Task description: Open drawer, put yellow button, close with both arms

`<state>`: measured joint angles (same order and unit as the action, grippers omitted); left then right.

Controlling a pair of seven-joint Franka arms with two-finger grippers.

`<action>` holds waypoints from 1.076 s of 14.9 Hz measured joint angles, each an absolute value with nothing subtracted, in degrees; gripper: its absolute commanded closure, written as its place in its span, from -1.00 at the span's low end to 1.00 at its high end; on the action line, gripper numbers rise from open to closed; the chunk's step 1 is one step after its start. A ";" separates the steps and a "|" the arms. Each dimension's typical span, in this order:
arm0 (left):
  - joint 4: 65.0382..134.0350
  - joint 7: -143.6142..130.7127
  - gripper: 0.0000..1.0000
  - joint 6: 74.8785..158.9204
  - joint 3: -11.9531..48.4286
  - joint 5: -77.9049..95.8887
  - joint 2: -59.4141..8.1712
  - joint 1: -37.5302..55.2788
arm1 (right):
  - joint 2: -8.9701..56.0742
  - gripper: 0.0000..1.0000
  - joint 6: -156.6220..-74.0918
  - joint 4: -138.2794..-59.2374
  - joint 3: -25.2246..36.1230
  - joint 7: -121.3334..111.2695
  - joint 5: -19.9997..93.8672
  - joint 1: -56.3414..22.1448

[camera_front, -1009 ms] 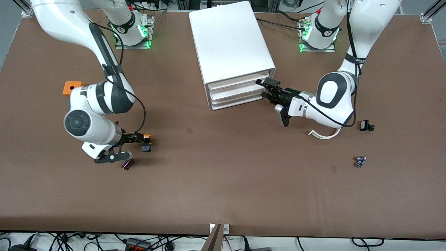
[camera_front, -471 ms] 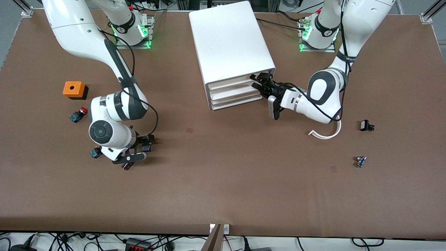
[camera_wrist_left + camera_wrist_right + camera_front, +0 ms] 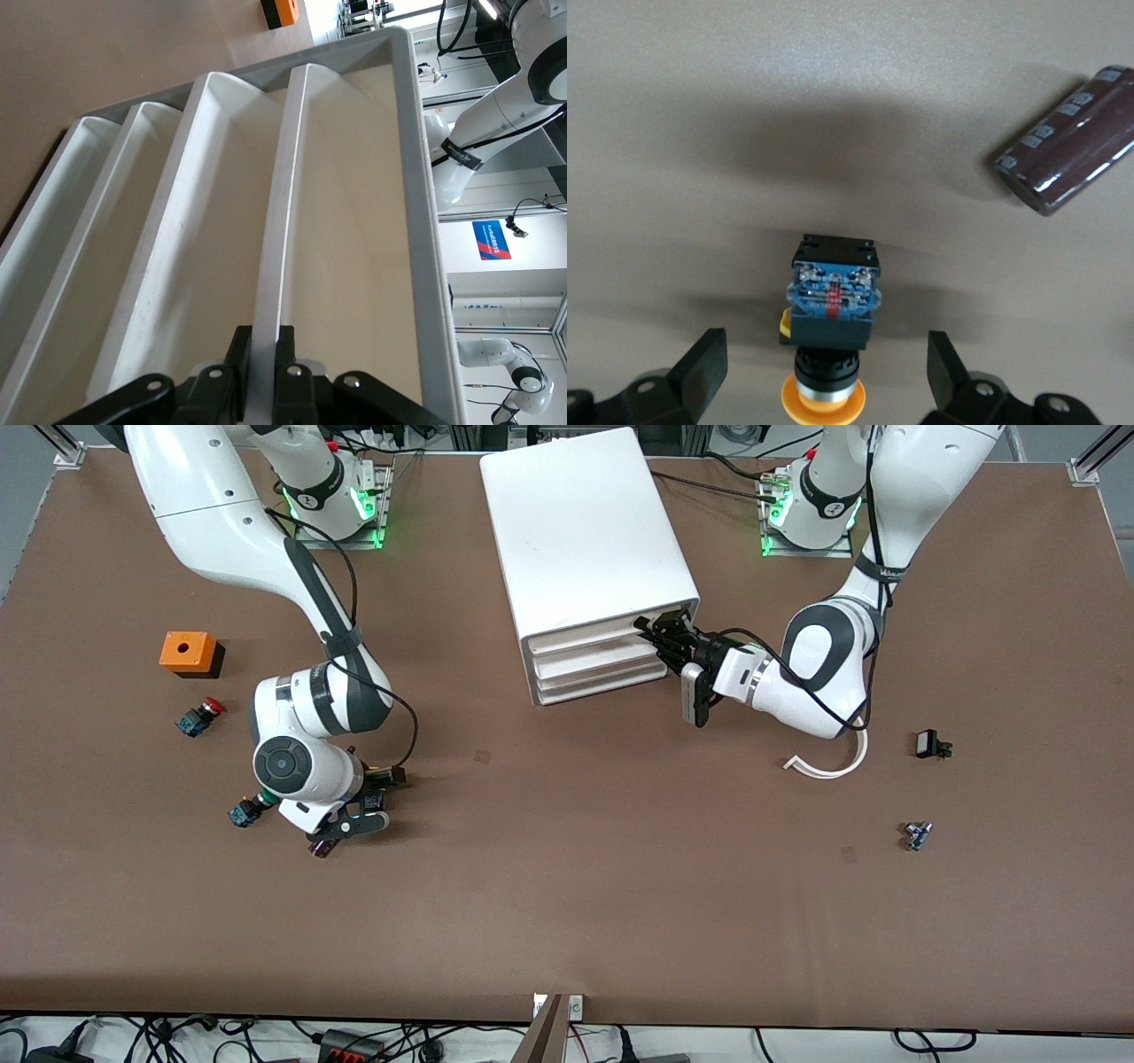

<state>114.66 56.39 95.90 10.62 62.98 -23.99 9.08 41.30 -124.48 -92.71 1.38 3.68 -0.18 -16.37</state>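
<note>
The white cabinet [image 3: 585, 522] stands at the table's middle, and its top drawer [image 3: 589, 638] looks closed. My left gripper [image 3: 660, 634] is at that drawer's front, at the corner toward the left arm's end. In the left wrist view the left gripper [image 3: 261, 341] is shut on the drawer's thin white front lip [image 3: 282, 221]. The yellow button [image 3: 830, 332] lies on its side on the table between the open fingers of my right gripper [image 3: 826, 381]. In the front view my right gripper [image 3: 372, 806] hangs low over the button [image 3: 375, 802], hiding its cap.
An orange box [image 3: 188, 653], a red-capped switch [image 3: 199, 716] and a green-capped switch [image 3: 244, 812] lie toward the right arm's end. A dark maroon cylinder [image 3: 1067, 137] lies close beside the button. A white curved strip [image 3: 828, 766] and two small parts [image 3: 930, 744] [image 3: 917, 834] lie toward the left arm's end.
My left gripper moved in to the top drawer's front and now clamps its lip. My right arm shifted over the yellow button, hiding its cap, and uncovered the red and green switches.
</note>
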 measured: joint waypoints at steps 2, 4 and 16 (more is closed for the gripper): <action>113.31 55.96 0.97 96.09 10.24 62.90 -24.71 8.82 | 41.65 -0.71 -124.56 -92.71 1.39 3.71 -0.18 -16.37; 110.33 55.93 0.97 96.09 9.66 62.11 -26.65 8.21 | 41.98 -0.37 -124.61 -92.71 1.44 3.84 -0.17 -16.37; 93.03 54.49 -1.00 96.96 6.89 59.92 -36.72 4.66 | 41.02 1.00 -115.27 -82.53 1.58 4.89 -0.16 -16.50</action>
